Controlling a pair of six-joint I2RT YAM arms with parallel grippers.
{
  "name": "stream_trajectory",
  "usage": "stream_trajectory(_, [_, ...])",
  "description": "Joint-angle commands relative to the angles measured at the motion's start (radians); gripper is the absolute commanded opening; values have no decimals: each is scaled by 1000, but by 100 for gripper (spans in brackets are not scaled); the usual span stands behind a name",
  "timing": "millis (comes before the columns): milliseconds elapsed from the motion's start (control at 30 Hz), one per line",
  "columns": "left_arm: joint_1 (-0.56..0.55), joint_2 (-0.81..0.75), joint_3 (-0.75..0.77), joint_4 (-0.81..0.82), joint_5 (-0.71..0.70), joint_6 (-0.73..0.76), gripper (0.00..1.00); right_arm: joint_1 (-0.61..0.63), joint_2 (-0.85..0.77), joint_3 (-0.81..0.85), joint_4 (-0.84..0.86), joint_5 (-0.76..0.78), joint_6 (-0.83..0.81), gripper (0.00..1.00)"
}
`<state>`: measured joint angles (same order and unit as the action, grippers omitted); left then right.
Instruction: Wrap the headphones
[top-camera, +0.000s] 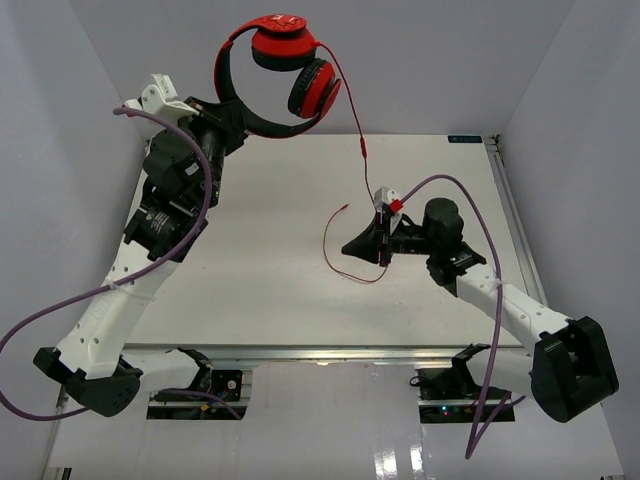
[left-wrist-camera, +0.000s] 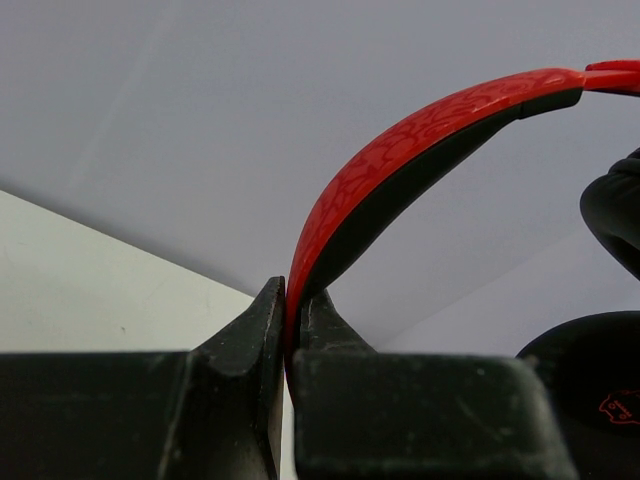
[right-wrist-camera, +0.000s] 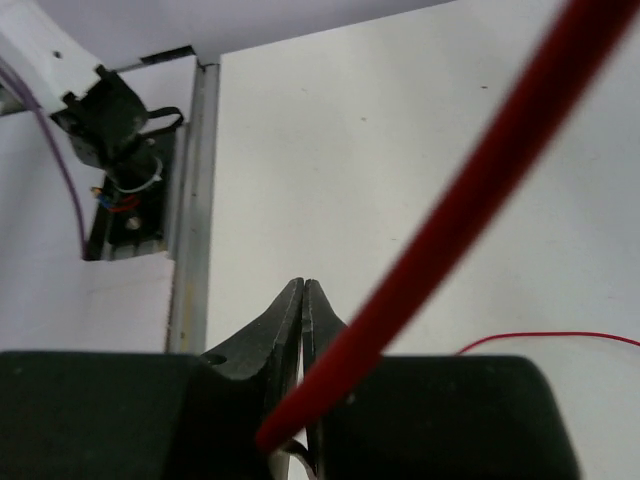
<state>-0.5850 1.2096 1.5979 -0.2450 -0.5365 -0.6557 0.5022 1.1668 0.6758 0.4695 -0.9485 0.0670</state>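
Note:
The red headphones (top-camera: 285, 72) hang in the air over the table's far edge. My left gripper (top-camera: 232, 112) is shut on the headband; in the left wrist view the jaws (left-wrist-camera: 288, 300) pinch the red band (left-wrist-camera: 400, 150), with a black ear pad (left-wrist-camera: 600, 370) at the right. The thin red cable (top-camera: 360, 140) drops from an ear cup to my right gripper (top-camera: 348, 247), then loops on the table (top-camera: 330, 255). In the right wrist view the fingertips (right-wrist-camera: 303, 290) meet, and the cable (right-wrist-camera: 450, 220) comes out from between the jaws near their base.
The purple arm cables (top-camera: 185, 225) arc beside both arms. A metal rail (top-camera: 505, 200) edges the table (top-camera: 270, 220) on the right, and another along the near edge shows in the right wrist view (right-wrist-camera: 190, 200). White walls enclose the far and lateral sides.

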Motion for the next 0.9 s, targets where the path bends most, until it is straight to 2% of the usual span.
stream_trajectory(0, [1, -55, -39, 125, -119, 92, 0, -7, -39, 160, -418, 272, -326, 8])
stream_trajectory(100, [1, -9, -41, 131, -166, 242, 0, -7, -34, 263, -676, 425, -474, 8])
stream_trajectory(233, [3, 99, -49, 147, -218, 471, 0, 0, -38, 371, -914, 711, -686, 8])
stream_trajectory(300, [5, 154, -56, 125, -214, 537, 0, 5, -64, 394, -971, 829, -790, 8])
stream_trajectory(367, [8, 183, -85, 134, -200, 587, 0, 6, -106, 386, -980, 1009, -880, 8])
stream_trajectory(433, [13, 198, -142, 153, -178, 638, 0, 6, -148, 362, -965, 1114, -976, 8])
stream_trajectory(533, [37, 228, -194, 126, -119, 700, 0, 6, -212, 362, -945, 1163, -1058, 8])
stream_trajectory(667, [73, 256, -260, 56, 16, 725, 0, 7, -250, 450, -946, 1133, -1133, 8])
stream_trajectory(767, [79, 272, -310, 34, 137, 741, 0, 6, -240, 547, -967, 1042, -1160, 8])
stream_trajectory(867, [79, 281, -354, 36, 299, 713, 0, 14, -206, 655, -1001, 878, -1137, 8])
